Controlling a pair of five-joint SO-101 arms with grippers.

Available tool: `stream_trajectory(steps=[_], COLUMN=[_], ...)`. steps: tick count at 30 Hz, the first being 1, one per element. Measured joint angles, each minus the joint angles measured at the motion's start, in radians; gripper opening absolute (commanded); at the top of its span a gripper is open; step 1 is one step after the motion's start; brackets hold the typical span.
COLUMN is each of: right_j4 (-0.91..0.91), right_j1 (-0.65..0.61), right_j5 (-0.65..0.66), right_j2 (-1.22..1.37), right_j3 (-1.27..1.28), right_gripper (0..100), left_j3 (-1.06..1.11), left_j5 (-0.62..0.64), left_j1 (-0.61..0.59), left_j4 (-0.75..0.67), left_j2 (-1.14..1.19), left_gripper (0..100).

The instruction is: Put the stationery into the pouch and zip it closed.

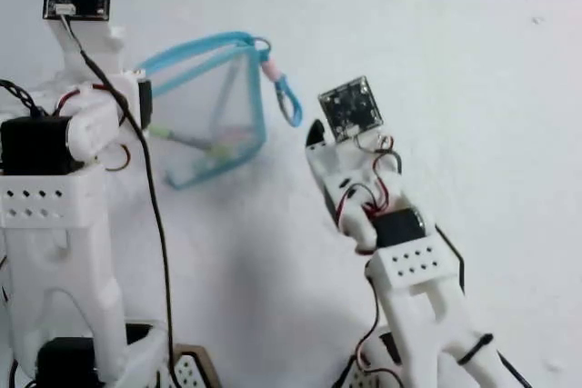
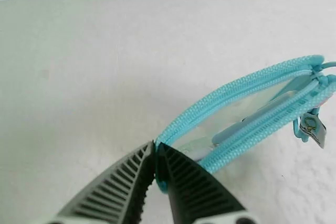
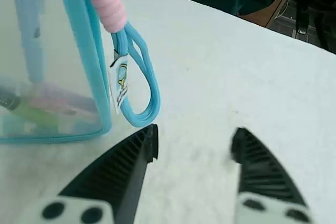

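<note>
**Open table to the right, tight lane at the pouch**

Wide bare table (image 1: pixel 482 88) is left to the right of and beyond the right gripper (image 3: pixel 194 145), whose jaws are held well apart just beside the blue loop (image 3: pixel 143 82). That loop hangs from a corner of the pouch (image 1: pixel 214 106) and lies in the narrow lane between gripper and pouch. The pouch's opposite end is blocked by the left gripper (image 2: pixel 155 149), which is pinched onto the zipper edge. The strip of table between the two arms is bordered by a black cable (image 1: pixel 155 215). A slim slot is left between the pouch's zipper bands.
</note>
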Motion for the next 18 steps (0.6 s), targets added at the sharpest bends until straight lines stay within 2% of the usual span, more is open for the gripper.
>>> stream_trajectory(steps=[7,12,18], right_j4=[-0.126,-0.269,-0.299], right_j1=[-0.038,0.021,0.034], right_j5=[-0.049,-0.052,-0.061], right_j2=[0.224,0.414,0.572], right_j3=[-0.063,-0.117,-0.244], right_gripper=[30.5,30.5,30.5], left_j3=[0.0,0.0,0.0], left_j5=[0.0,0.0,0.0], left_j1=[0.0,0.0,0.0], left_j4=[0.0,0.0,-0.003], left_j2=[0.0,0.0,0.0], left_gripper=[2,2,2])
